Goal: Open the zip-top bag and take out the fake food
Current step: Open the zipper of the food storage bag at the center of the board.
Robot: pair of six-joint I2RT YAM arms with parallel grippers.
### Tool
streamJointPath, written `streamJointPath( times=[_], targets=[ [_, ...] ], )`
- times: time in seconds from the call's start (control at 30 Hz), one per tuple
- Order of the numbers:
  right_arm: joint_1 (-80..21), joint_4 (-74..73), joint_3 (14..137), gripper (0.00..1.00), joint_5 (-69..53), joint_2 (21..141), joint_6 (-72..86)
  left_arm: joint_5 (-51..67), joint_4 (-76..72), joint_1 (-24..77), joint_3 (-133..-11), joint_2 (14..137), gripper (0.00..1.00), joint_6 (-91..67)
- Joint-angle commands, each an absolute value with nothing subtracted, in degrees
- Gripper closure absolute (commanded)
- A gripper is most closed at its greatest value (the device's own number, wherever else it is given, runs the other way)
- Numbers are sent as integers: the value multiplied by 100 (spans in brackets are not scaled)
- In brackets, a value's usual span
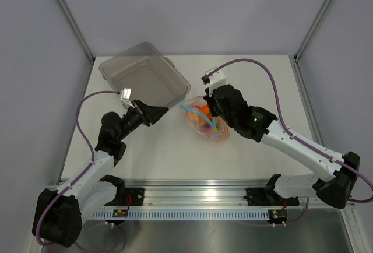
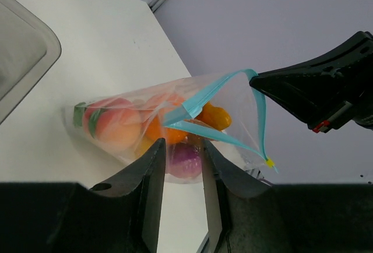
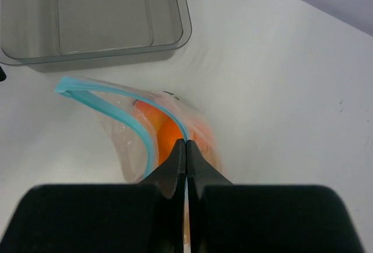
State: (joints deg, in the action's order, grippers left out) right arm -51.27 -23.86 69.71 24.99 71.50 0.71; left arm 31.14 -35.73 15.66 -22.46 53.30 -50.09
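The zip-top bag point(image 1: 205, 123) lies mid-table with its mouth open, the light-blue zip strip point(image 3: 140, 127) spread in a loop. Inside is the fake food: a peach piece point(image 2: 113, 126), an orange one point(image 2: 217, 116) and a purple one point(image 2: 185, 161). My right gripper point(image 3: 186, 146) is shut on one side of the zip strip and holds that edge up; it shows as a black shape point(image 2: 326, 90) in the left wrist view. My left gripper point(image 2: 182, 151) stands only slightly open just short of the bag's lower edge with nothing between its fingers. From above it point(image 1: 165, 111) sits left of the bag.
A rigid clear tub point(image 1: 143, 78) stands at the back left, close behind the left gripper, and also shows in the right wrist view point(image 3: 93, 14). Walls close in the table at the back and both sides. A rail point(image 1: 198, 200) runs along the near edge.
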Motion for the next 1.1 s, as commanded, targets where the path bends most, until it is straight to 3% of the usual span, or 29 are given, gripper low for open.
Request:
streamJointPath(
  times=[0.0, 0.23, 0.43, 0.7, 1.07],
  targets=[
    [-5089, -2364, 7066, 100, 2593, 7189, 439, 2514, -3059, 1854, -2391, 4879, 67, -5212],
    [-5098, -2391, 7119, 100, 2461, 7286, 580, 1952, -2725, 2416, -2259, 4201, 67, -5308],
    [-5089, -2303, 7049, 100, 2426, 7181, 624, 1521, -2847, 2891, -2320, 4666, 68, -6020],
    [-5089, -2241, 7023, 100, 2391, 7172, 677, 1170, -3331, 3875, -2417, 5475, 45, -6030],
    [-5089, -2127, 6961, 100, 2329, 7119, 703, 519, -3464, 4315, -2443, 5766, 32, -6109]
  ],
)
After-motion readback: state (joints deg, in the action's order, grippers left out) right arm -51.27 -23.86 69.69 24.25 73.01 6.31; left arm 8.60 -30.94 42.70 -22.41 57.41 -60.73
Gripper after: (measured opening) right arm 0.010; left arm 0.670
